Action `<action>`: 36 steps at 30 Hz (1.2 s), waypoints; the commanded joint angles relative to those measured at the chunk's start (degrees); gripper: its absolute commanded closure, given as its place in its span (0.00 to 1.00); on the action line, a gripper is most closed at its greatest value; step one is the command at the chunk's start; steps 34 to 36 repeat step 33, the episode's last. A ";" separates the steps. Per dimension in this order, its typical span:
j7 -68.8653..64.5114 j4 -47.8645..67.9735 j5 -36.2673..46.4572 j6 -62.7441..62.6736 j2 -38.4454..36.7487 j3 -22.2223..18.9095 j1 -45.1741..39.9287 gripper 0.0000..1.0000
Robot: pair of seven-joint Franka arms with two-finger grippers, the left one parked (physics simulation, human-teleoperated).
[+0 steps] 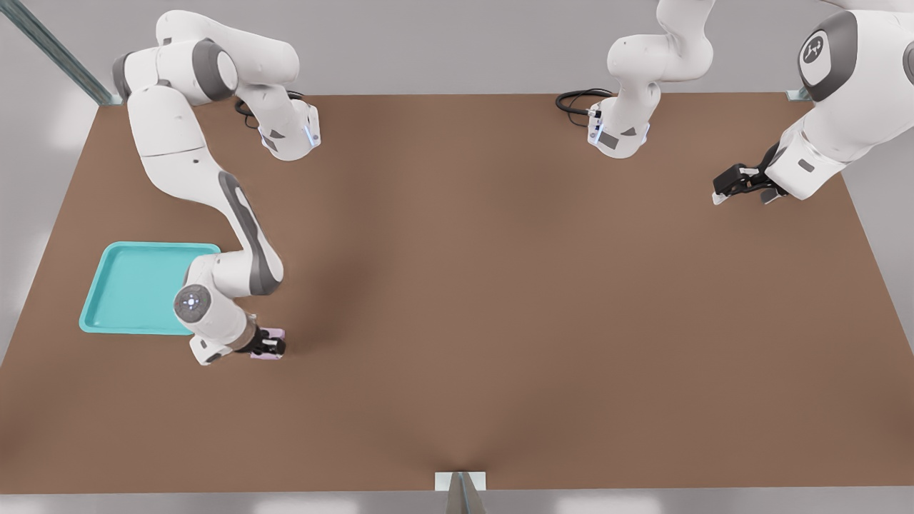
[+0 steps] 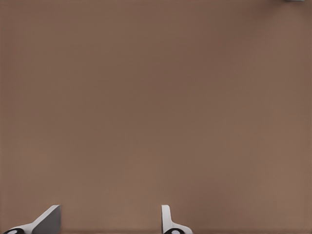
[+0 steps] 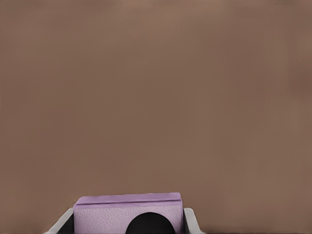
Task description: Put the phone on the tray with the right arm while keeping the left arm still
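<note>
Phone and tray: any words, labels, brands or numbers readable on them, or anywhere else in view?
No readable text anywhere.
Phone: plain purple, unmarked, between the fingers of the gripper.
Tray: plain teal, no label.
Table: bare brown, no markings.
Arm housing: a small white emblem on a dark disc, too small to read.

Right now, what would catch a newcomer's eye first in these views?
The teal tray stands out near the brown table's edge on the front view's left. Just beside it, toward the front view's right, the working arm's hand sits low on the lilac phone, with fingers on both its sides; the phone is not on the tray.
</note>
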 commanded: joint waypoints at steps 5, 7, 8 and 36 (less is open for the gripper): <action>-29.56 -2.64 -0.40 -8.61 -4.28 2.44 -17.94 0.28; -36.76 -5.36 -0.40 -8.71 -5.95 3.41 -24.45 0.28; -39.75 -6.33 -0.40 -8.71 -6.04 4.20 -27.26 0.28; -16.56 7.11 3.73 -41.49 -34.25 -15.04 12.63 0.00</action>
